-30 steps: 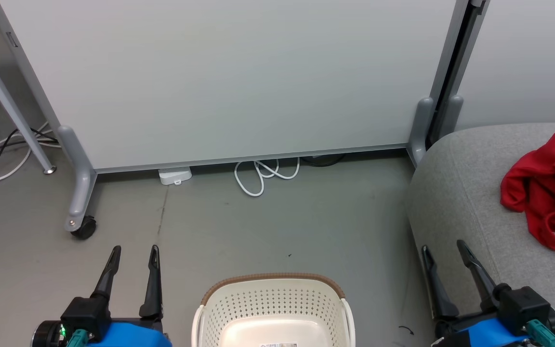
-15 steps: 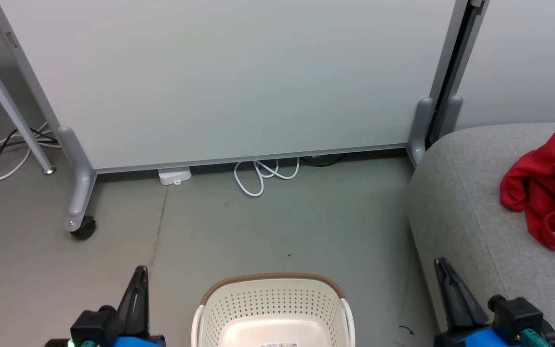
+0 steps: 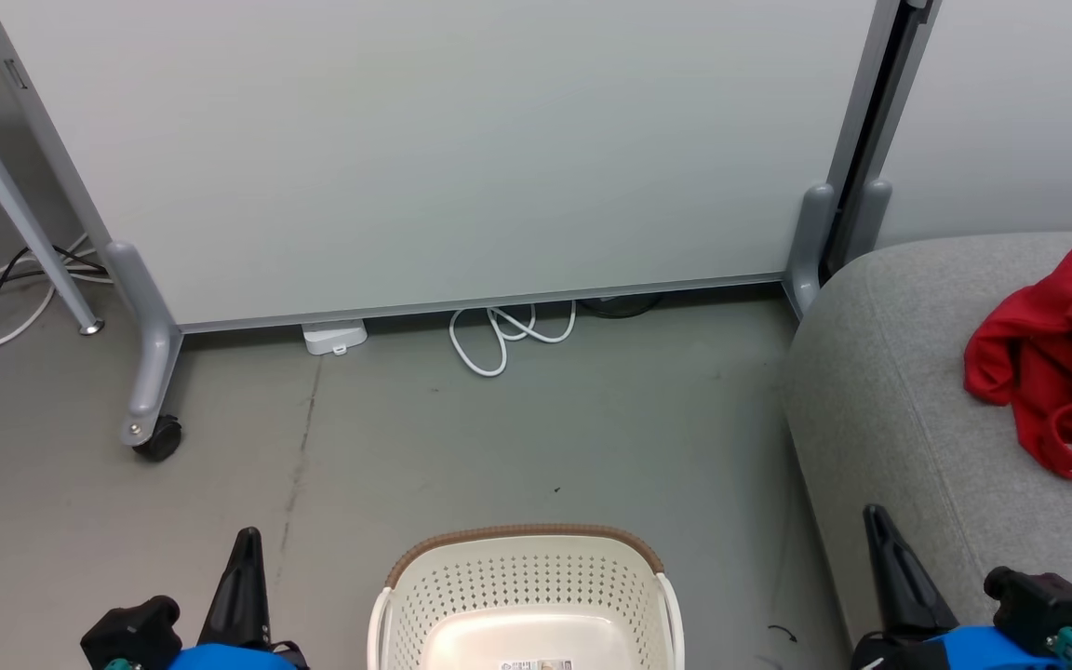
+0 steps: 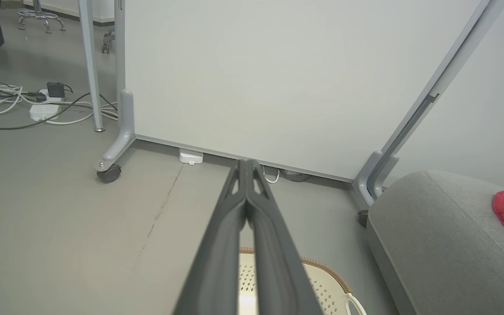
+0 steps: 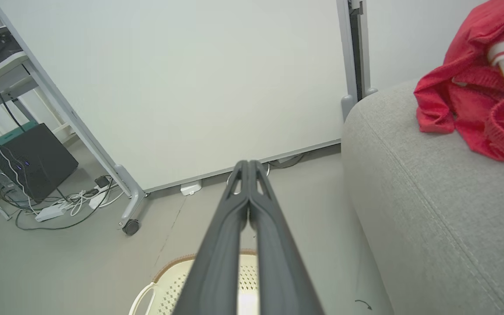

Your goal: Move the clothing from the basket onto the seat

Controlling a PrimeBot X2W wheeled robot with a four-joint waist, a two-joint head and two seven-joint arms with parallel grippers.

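head view: white cable (image 3: 499, 340) on floor (image 3: 517, 437) beyond basket (image 3: 522, 582).

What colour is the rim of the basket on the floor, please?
The basket rim is brown with a woven look, clearest in the head view.

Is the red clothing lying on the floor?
No, the clothing lies bunched on top of the grey seat.

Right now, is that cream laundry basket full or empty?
Empty, as far as shows: the basket shows a bare base and a paper label; the red clothing lies on the seat.
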